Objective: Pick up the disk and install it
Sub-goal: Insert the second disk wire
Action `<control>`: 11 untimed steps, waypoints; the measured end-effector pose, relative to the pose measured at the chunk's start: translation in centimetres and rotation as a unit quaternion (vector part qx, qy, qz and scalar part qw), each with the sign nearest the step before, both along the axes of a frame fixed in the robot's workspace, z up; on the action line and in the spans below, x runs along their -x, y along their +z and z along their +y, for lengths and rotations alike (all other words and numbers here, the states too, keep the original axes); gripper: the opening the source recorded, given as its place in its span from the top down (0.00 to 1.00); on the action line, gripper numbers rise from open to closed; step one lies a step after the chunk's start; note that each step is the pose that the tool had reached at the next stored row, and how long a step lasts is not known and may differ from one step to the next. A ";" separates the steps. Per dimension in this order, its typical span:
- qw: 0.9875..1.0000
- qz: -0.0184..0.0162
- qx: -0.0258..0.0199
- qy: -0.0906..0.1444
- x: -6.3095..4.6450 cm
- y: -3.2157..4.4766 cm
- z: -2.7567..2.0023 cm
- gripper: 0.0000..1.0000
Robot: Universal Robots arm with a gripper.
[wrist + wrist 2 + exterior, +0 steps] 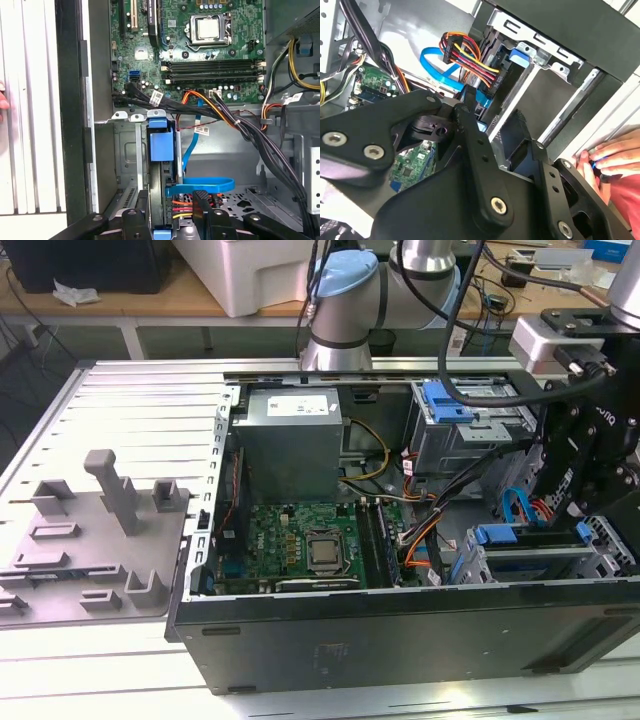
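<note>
One disk [161, 145] stands edge-on in the drive cage [127, 165], so the installing step seems in hand. The gripper [169, 216] straddles it, fingers spread, apparently not clamping. Full seating calls for a square push.

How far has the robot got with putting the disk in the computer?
Done: the disk has been picked up and brought to the open computer case. It now stands on edge in the drive cage.
In hand: the gripper hangs right over it.
Left: I cannot tell whether the disk is pushed fully in, so the install does not look finished.
</note>
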State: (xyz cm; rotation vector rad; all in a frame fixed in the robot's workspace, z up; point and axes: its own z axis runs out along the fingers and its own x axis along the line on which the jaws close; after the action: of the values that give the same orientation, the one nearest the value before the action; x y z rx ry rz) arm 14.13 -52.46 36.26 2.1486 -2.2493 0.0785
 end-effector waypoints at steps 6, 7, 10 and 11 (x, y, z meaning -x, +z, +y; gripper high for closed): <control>1.000 0.000 0.000 0.000 0.3 0.29 0.00 0.52; 1.000 0.000 0.000 0.000 0.3 0.35 0.00 0.52; 1.000 0.000 0.000 0.000 0.4 0.63 0.00 0.52; 1.000 0.000 0.000 0.000 0.5 0.67 0.01 0.52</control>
State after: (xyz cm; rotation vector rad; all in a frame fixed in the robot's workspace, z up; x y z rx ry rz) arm 13.59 -52.44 36.93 2.1487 -2.2495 0.0784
